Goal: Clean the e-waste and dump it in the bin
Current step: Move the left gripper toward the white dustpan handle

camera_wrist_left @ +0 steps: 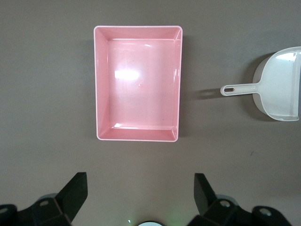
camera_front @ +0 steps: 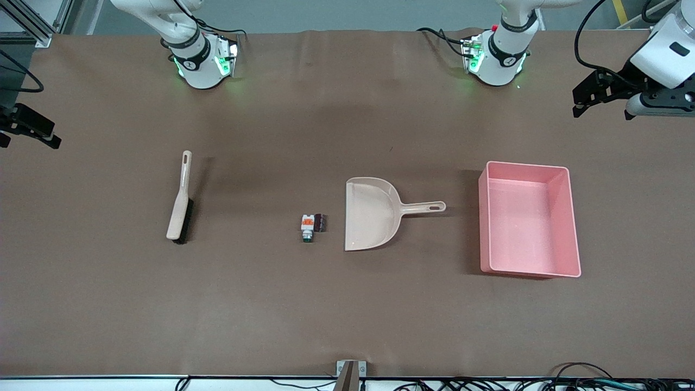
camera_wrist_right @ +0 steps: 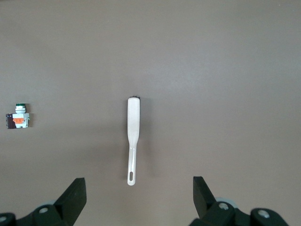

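Note:
The e-waste lies mid-table: a white block with orange marks (camera_front: pixel 308 224) touching a dark stubby cylinder (camera_front: pixel 320 222). Both also show in the right wrist view, the block (camera_wrist_right: pixel 19 118) and the cylinder (camera_wrist_right: pixel 8 121). The pink bin (camera_front: pixel 524 228) stands empty toward the left arm's end and shows in the left wrist view (camera_wrist_left: pixel 137 84). My left gripper (camera_front: pixel 578 106) is open and empty, high over the table at that end; it shows in the left wrist view (camera_wrist_left: pixel 140 188). My right gripper (camera_front: pixel 30 136) is open and empty, high over the right arm's end; it shows in the right wrist view (camera_wrist_right: pixel 139 188).
A beige dustpan (camera_front: pixel 372 214) lies between the e-waste and the bin, its handle toward the bin; it shows in the left wrist view (camera_wrist_left: pixel 282 84). A beige brush with black bristles (camera_front: pixel 179 203) lies toward the right arm's end and shows in the right wrist view (camera_wrist_right: pixel 133 127).

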